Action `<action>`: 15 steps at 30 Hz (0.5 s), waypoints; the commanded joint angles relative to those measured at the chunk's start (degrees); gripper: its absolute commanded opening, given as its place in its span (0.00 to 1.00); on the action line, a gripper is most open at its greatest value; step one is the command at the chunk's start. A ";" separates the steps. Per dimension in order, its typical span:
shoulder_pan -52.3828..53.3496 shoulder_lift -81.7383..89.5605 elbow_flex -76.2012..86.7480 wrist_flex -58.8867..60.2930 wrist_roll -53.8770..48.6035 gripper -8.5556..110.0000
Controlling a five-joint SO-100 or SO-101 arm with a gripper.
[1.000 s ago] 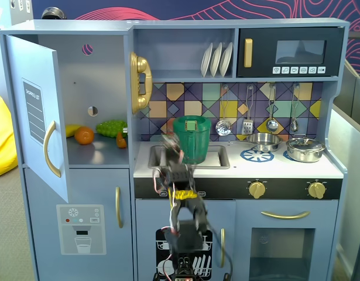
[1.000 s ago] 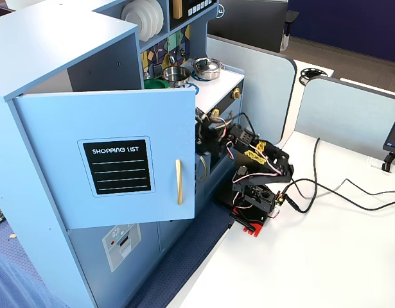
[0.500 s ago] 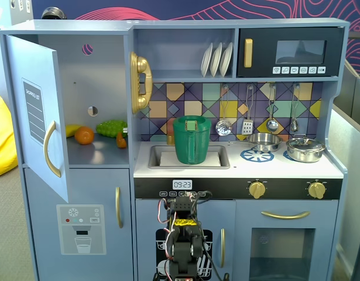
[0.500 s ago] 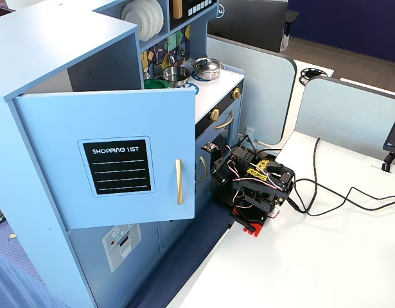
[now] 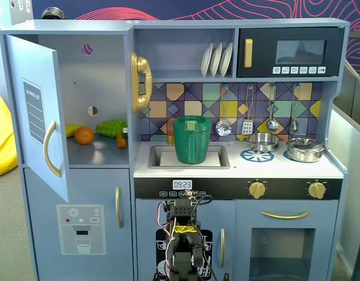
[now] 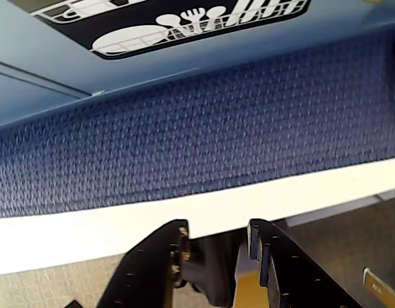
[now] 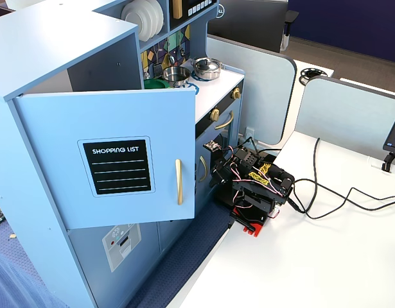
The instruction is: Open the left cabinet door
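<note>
While one fixed view faces the toy kitchen head-on and shows fruit [image 5: 84, 135] on the shelf inside the cabinet, the other shows the left cabinet door [image 7: 107, 160] swung partly open, its chalkboard reading "SHOPPING LIST". The arm [image 7: 252, 186] sits folded low on the white table [image 7: 325, 256], clear of the door. In the wrist view the gripper [image 6: 216, 237] points downward, fingers [image 6: 274, 263] narrowly apart, holding nothing. A clock [image 5: 182, 184] reads 09:23.

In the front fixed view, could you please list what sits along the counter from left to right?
Green pitcher in the sink → small steel bowl → lidded steel pot.
</note>
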 commanded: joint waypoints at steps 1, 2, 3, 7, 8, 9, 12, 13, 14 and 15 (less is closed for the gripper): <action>0.97 0.09 0.18 10.81 -0.79 0.08; 0.62 0.09 0.18 10.81 -0.97 0.09; 0.00 0.09 0.18 10.99 -2.02 0.11; -0.44 0.09 0.18 11.25 -3.34 0.11; -0.44 0.09 0.18 11.34 -4.13 0.11; -0.44 0.09 0.18 11.51 -5.71 0.11; -0.09 0.09 0.18 11.60 -5.63 0.11; 0.09 0.09 0.18 11.60 -5.63 0.11; 0.26 0.09 0.18 11.60 -5.63 0.11; 0.44 0.09 0.18 11.60 -5.63 0.11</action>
